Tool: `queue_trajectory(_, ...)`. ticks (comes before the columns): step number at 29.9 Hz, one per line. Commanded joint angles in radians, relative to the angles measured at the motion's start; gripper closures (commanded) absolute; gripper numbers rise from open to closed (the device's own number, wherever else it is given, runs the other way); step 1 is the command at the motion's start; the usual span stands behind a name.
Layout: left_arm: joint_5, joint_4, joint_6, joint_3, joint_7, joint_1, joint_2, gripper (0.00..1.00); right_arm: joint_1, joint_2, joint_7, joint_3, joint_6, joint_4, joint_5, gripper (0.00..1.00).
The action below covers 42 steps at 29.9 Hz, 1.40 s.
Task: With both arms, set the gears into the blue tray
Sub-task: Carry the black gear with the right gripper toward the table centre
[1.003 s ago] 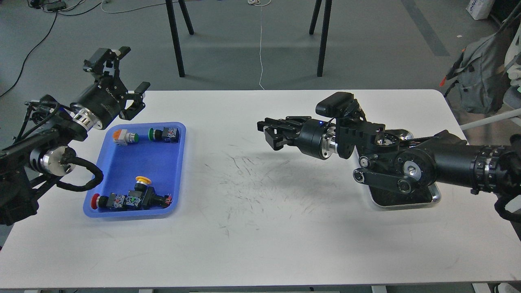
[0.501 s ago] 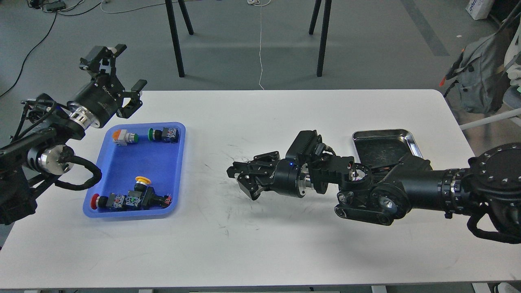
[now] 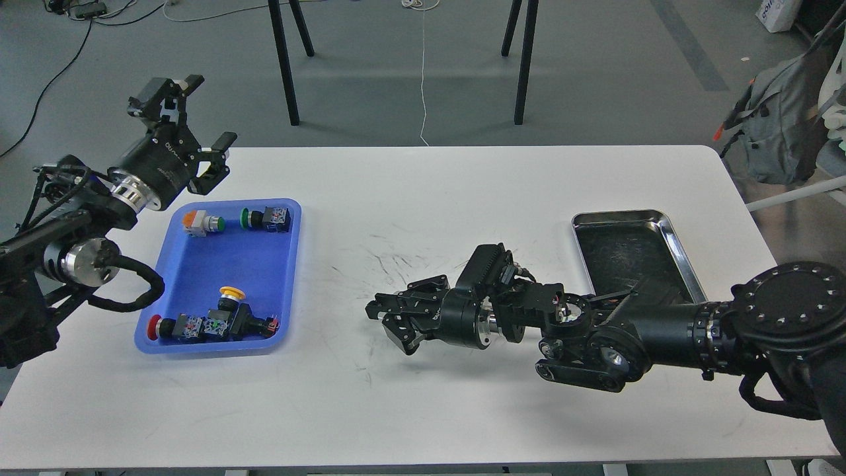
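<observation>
**No gear in view; right arm low over mid-table, left arm raised by the tray's far corner**

The bright-blue plastic tray with rounded corners (image 3: pixel 198 277) sits at nine o'clock on the white table (image 3: pixel 423 410) and holds only coloured-cap push-button switches (image 3: pixel 210 324). The shiny steel tray with the dark scratched bottom (image 3: pixel 631 248), at three o'clock, looks bare. The small black toothed gears cannot be found. The right black gripper (image 3: pixel 390 322) hangs at table centre, clamped shut. The left black gripper (image 3: pixel 193 125) stands wide, holding nothing. Such gears should be light, stiff and slippery; pinching across the toothed rim seems best.
</observation>
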Motion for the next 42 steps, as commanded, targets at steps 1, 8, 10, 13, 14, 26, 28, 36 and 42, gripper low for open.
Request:
queue_trajectory(1,0.000,0.000,0.000,-0.001,0.000,0.006,0.003,0.00,-0.005,0.003,-0.001,-0.001,0.000,-0.011,0.000,0.99)
queue_trajectory(8,0.000,-0.002,-0.001,-0.001,0.000,0.006,0.020,0.00,-0.014,0.003,-0.001,-0.004,0.003,-0.019,0.000,0.98)
queue_trajectory(10,0.000,-0.002,-0.001,-0.001,0.000,0.006,0.021,0.00,-0.014,0.003,-0.001,-0.005,0.006,-0.019,0.000,0.97)
queue_trajectory(13,0.000,-0.002,-0.001,-0.001,0.000,0.006,0.021,0.00,-0.015,0.004,-0.001,-0.005,0.009,-0.017,0.000,0.93)
queue_trajectory(14,0.000,-0.002,-0.001,-0.001,0.000,0.006,0.023,0.00,-0.015,0.003,-0.001,-0.005,0.011,-0.017,0.000,0.90)
queue_trajectory(26,0.000,-0.002,-0.001,-0.001,0.000,0.008,0.027,0.00,-0.014,0.001,-0.001,-0.021,0.015,-0.013,0.001,0.74)
queue_trajectory(28,0.000,-0.002,-0.001,-0.001,0.000,0.008,0.027,0.00,-0.014,0.001,-0.001,-0.021,0.015,-0.014,0.001,0.70)
queue_trajectory(36,0.002,-0.002,-0.001,-0.010,0.000,0.012,0.027,0.00,-0.014,0.001,-0.003,-0.021,0.014,-0.013,0.003,0.56)
queue_trajectory(42,0.005,-0.002,-0.002,-0.018,0.000,0.015,0.027,0.00,-0.012,0.000,-0.003,-0.021,0.014,-0.019,0.004,0.54)
